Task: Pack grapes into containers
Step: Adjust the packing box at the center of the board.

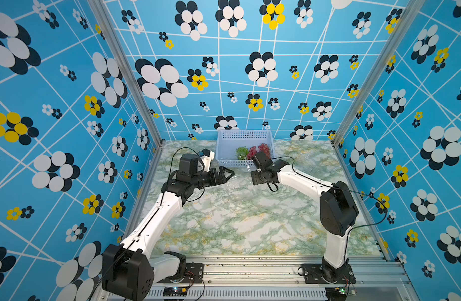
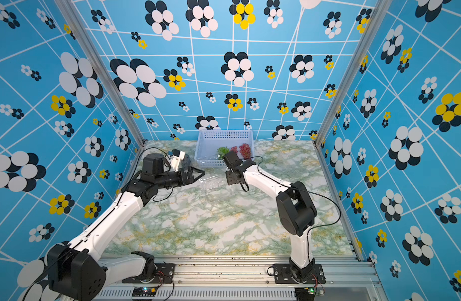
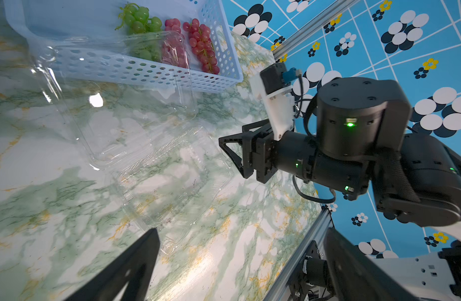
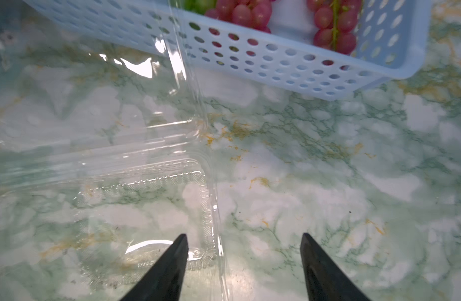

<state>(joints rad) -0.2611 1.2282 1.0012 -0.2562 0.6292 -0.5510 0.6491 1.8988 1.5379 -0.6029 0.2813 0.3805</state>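
Though both arms are out over the table, progress: nothing packed that I can see; every bunch in view lies in the basket.
Table [image 1: 237,224]: smooth, glossy sheet with a green-and-white marble print and ochre veins.
Left gripper [image 1: 229,176]: black triangular fingers spread wide and empty, pointing at the clamshell from just beside it.
Right gripper [image 4: 243,260]: fingers well parted, gripping nothing; the clamshell's corner rim lies below the gap.
Clamshell [image 3: 172,182]: mid-table between the two grippers; thin clear plastic with rounded corners and stamped ribbing round the floor; empty.
Lid [image 3: 114,112]: hinged, folded back toward the basket, nearly invisible but for glare.
Basket [image 1: 243,134]: pale blue and rigid, walls punched with round holes, against the back wall.
Grapes: green bunch [image 1: 242,152], red bunch [image 1: 253,153] and second red bunch [image 1: 264,148], round glossy berries on thin stalks, side by side in the basket.
Left to do, my guess: lift each bunch across, then close lids.
Other containers: too transparent to place.
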